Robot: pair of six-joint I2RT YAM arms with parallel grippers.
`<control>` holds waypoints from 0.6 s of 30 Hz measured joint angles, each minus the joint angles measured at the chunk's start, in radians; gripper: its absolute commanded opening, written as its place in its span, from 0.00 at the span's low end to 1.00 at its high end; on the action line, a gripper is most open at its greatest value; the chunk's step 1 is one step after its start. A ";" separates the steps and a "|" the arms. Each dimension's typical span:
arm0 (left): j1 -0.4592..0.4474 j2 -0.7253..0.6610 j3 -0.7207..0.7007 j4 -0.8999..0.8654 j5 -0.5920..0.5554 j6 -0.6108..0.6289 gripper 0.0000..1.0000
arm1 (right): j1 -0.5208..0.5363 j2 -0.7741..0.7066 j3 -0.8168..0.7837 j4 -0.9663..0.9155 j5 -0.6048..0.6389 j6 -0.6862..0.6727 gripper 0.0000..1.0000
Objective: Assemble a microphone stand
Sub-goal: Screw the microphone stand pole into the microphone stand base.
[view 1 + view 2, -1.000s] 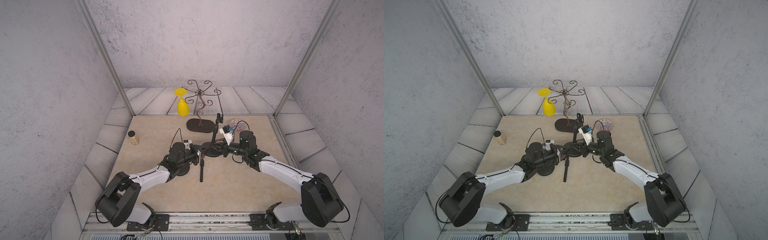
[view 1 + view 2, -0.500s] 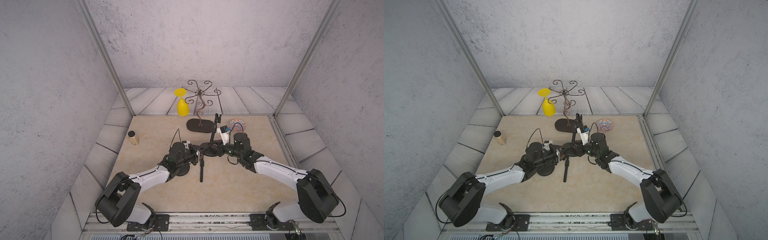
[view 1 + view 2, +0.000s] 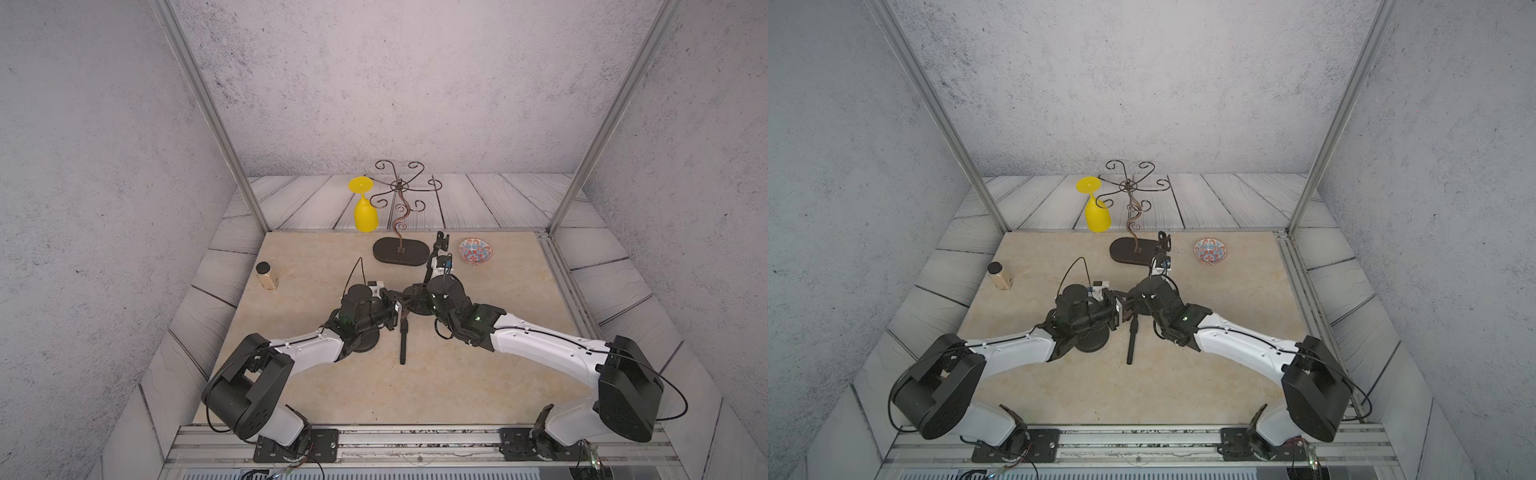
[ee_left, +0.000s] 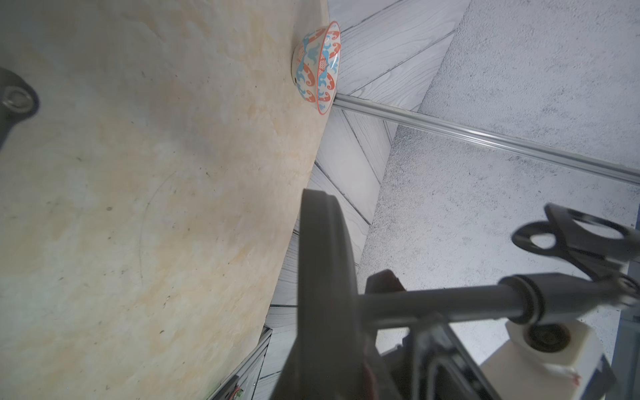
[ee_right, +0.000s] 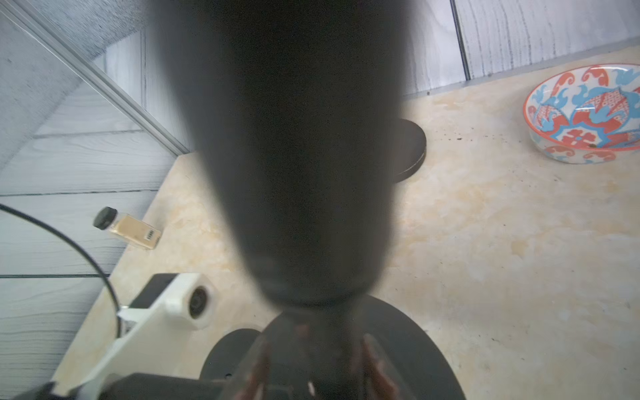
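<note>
The microphone stand is held upright in the air above mid-table: a round black base (image 3: pixel 417 308), a thin pole (image 3: pixel 428 272) and a clip (image 3: pixel 441 241) on top. My left gripper (image 3: pixel 397 309) is shut on the base's edge; in the left wrist view the base (image 4: pixel 325 277) shows edge-on with the pole (image 4: pixel 433 304) and clip (image 4: pixel 571 242) beyond it. My right gripper (image 3: pixel 424 297) sits low on the pole just above the base. In the right wrist view the pole (image 5: pixel 298 173) fills the middle and the reddish fingers (image 5: pixel 374 360) flank it, slightly apart. A loose black rod (image 3: pixel 403 340) lies on the table.
A dark wire rack (image 3: pixel 400 224) with a yellow glass (image 3: pixel 365 212) hanging on it stands at the back. A patterned bowl (image 3: pixel 475 251) sits back right, a small spice jar (image 3: pixel 266 275) at the left. A black disc (image 3: pixel 365 344) lies under my left forearm.
My right wrist has swung left, turning around the pole, uncovering the bowl. Its jaws have loosened. The left arm has shifted a little, its gripper staying nearly in place.
</note>
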 measured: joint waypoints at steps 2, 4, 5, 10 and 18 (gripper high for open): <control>0.004 0.003 0.000 0.000 0.009 0.001 0.00 | -0.006 -0.050 -0.048 0.039 -0.037 -0.034 0.67; 0.012 0.003 0.000 0.002 0.016 0.001 0.00 | -0.019 -0.113 -0.108 0.069 -0.097 -0.072 0.68; 0.017 0.003 0.000 0.003 0.019 0.001 0.00 | -0.036 -0.148 -0.141 0.088 -0.138 -0.095 0.68; 0.038 0.002 0.001 0.002 0.027 0.001 0.00 | -0.233 -0.215 -0.257 0.217 -0.424 -0.156 0.63; 0.044 0.002 0.002 0.002 0.037 0.000 0.00 | -0.393 -0.116 -0.311 0.438 -0.887 -0.243 0.56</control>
